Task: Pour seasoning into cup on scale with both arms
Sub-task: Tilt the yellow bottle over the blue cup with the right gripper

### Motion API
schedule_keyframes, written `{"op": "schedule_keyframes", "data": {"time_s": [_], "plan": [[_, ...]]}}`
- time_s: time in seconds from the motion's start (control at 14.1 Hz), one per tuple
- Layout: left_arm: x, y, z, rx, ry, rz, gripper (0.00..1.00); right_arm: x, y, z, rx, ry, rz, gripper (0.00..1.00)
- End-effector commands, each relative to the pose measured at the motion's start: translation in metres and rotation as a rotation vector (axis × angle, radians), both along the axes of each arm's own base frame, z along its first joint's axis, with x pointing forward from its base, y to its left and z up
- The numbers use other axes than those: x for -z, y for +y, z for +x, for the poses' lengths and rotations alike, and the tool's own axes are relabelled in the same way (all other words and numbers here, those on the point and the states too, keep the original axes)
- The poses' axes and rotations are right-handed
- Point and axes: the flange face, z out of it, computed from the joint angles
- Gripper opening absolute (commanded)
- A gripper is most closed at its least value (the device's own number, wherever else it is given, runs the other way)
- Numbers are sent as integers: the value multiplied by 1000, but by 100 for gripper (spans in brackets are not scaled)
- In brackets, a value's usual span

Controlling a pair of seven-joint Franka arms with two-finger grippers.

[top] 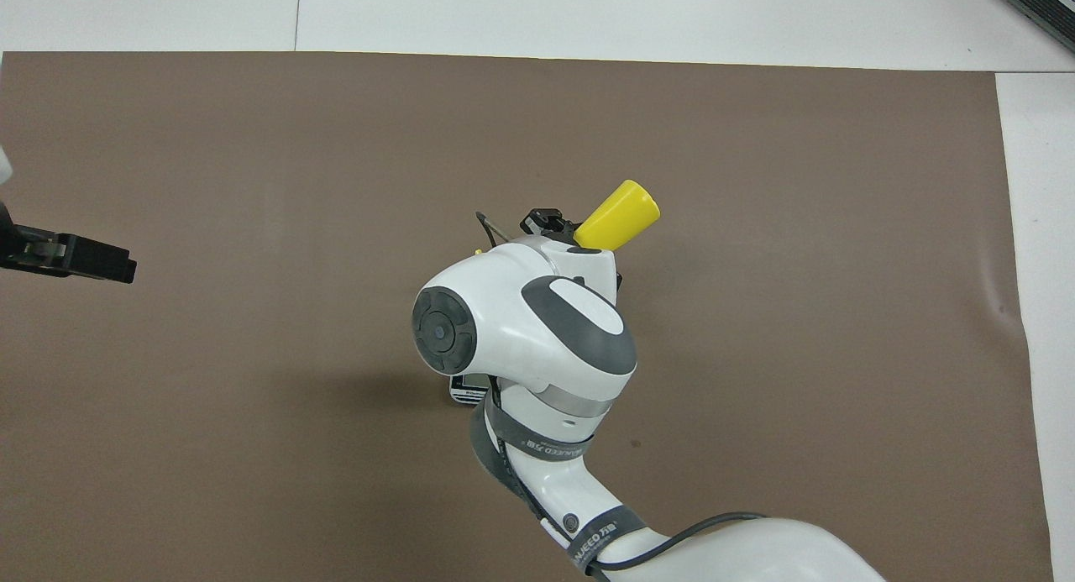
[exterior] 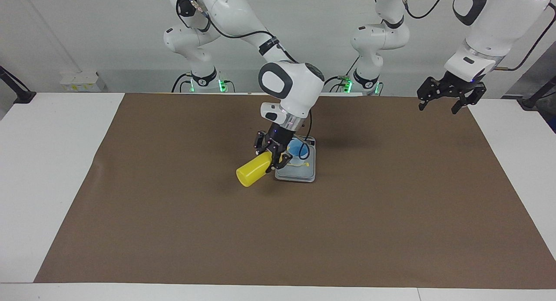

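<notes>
- Table: white top, largely covered by a brown paper mat that runs nearly the full width between the two arms' ends.
- Right arm: reaches from its base out over the middle of the mat, wrist angled down over the scale. In the overhead view its white and grey wrist housing covers most of the scale and all of the cup.
- Left arm: waits, raised at its own end of the table, wrist pointing down.
- Scale: flat, silver-grey, lying on the mid-mat. A yellow streak shows on its pale plate beside the cup. Only a corner of its display end shows under the wrist in the overhead view, at the end nearer to the robots.
- Seasoning bottle: bright yellow, tipped steeply past level with its flat base pointing up and away from the robots and its nozzle end toward the cup. The nozzle itself is hidden by the gripper. In the overhead view the base sticks out past the wrist.
- Right gripper: clamped on the seasoning bottle near its neck, held over the edge of the scale next to the cup.
- Left gripper: hangs over the mat's corner at the left arm's end, fingers spread apart and holding nothing; well apart from the scale.
- Cup: light blue, upright on the scale's plate, at the end nearer to the robots, partly hidden by the right gripper.
</notes>
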Motion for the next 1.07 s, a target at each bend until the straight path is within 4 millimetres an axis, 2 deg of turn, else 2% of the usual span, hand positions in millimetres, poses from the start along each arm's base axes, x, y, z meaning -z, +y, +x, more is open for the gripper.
{"op": "schedule_keyframes", "data": {"time_s": [0.0,0.21,0.99], "plan": [[-6,7,-5,6,-2,9,100,-11,11,1,23,-58,-17,0],[-7,6,-5,7,-4,10,100,3,19,-4,-21,-91,-136,0],[-6,6,-5,7,-2,9,100,2,23,-10,-28,-103,-170,0]]}}
